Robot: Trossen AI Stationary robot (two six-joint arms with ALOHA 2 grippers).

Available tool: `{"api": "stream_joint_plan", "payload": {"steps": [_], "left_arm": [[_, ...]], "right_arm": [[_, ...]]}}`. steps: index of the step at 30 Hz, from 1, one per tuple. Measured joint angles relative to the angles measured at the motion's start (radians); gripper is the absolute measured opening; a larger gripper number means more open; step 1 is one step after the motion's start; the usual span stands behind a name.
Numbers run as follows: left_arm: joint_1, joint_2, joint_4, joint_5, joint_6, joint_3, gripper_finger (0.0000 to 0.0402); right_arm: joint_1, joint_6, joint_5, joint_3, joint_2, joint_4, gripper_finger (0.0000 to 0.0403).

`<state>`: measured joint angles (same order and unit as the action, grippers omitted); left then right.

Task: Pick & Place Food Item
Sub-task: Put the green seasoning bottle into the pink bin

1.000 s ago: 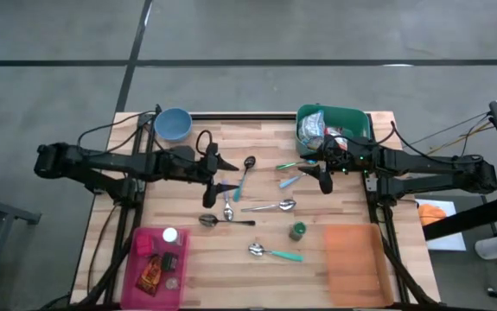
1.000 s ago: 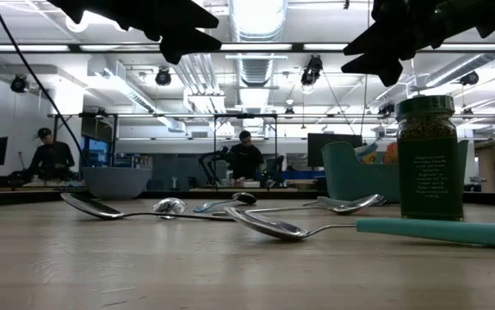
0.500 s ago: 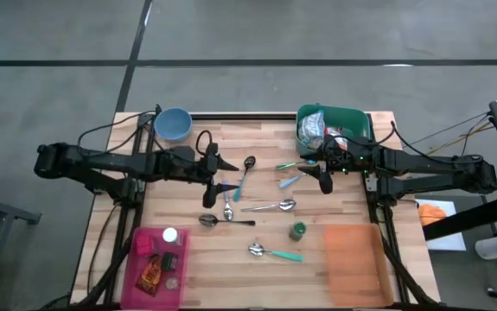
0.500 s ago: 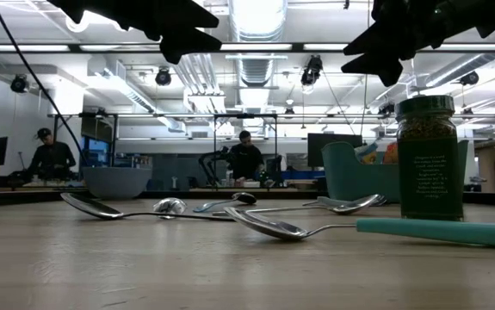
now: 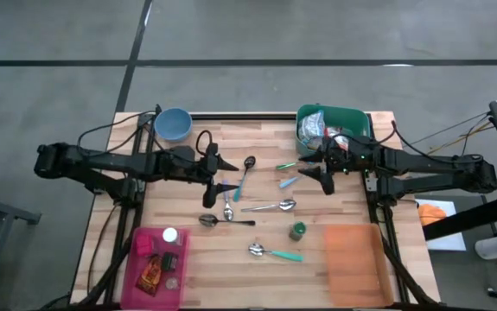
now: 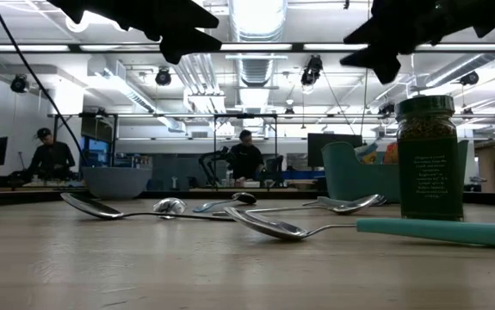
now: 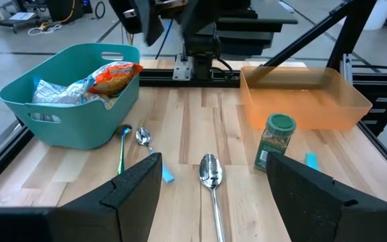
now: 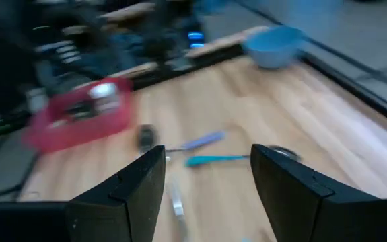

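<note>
A teal bin (image 5: 352, 121) at the table's far right holds food packets (image 7: 112, 70). A green-lidded spice jar (image 5: 297, 231) stands upright on the wood near the middle right. My left gripper (image 5: 216, 177) hovers open above the spoons at centre left, its fingers (image 7: 136, 195) empty and pointing toward the right side. My right gripper (image 5: 315, 173) hangs open just in front of the teal bin, clear of the table, its fingers (image 8: 139, 188) empty. In the low view both grippers are high above the tabletop.
Several spoons (image 5: 270, 207) lie scattered across the table's middle. An orange tray (image 5: 352, 259) sits at the near right, and a pink bin (image 5: 140, 246) with a red packet sits at the near left. A blue bowl (image 5: 173, 123) stands at the far left. People are in the room behind.
My right gripper has turned slightly at the wrist, its fingertips rising a little while it stays over the same spot. Its fingers remain open.
</note>
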<state>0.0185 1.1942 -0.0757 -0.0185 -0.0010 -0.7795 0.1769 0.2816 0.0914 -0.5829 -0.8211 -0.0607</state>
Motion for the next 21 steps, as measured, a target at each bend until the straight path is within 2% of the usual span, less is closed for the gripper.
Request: {"api": "stream_joint_plan", "payload": {"steps": [3,5,8,12,14,17,21], "left_arm": [[0.000,0.000,0.000,0.000,0.000,0.000,0.0269],[0.000,0.000,0.000,0.000,0.000,0.000,0.0269],[0.000,0.000,0.001,0.000,0.000,0.000,0.0269],[0.000,0.000,0.002,0.000,0.000,0.000,0.0269],[0.000,0.000,0.002,0.000,0.000,0.000,0.0269],[0.000,0.000,0.003,0.000,0.000,0.000,0.0269],[0.000,0.000,0.006,0.000,0.000,0.000,0.0269]], "right_arm": [[-0.055,-0.081,0.089,-0.032,-0.001,0.049,0.0214],[-0.125,-0.150,0.045,-0.067,-0.001,0.071,0.0214],[-0.254,-0.222,-0.184,-0.135,-0.013,0.025,0.0214],[-0.457,-0.229,-0.472,-0.266,-0.073,-0.148,0.0214],[-0.557,-0.178,-0.563,-0.344,-0.129,-0.276,0.0214],[-0.658,-0.012,-0.669,-0.483,-0.242,-0.482,0.0214],[-0.716,0.225,-0.712,-0.665,-0.412,-0.756,0.0214]]}}
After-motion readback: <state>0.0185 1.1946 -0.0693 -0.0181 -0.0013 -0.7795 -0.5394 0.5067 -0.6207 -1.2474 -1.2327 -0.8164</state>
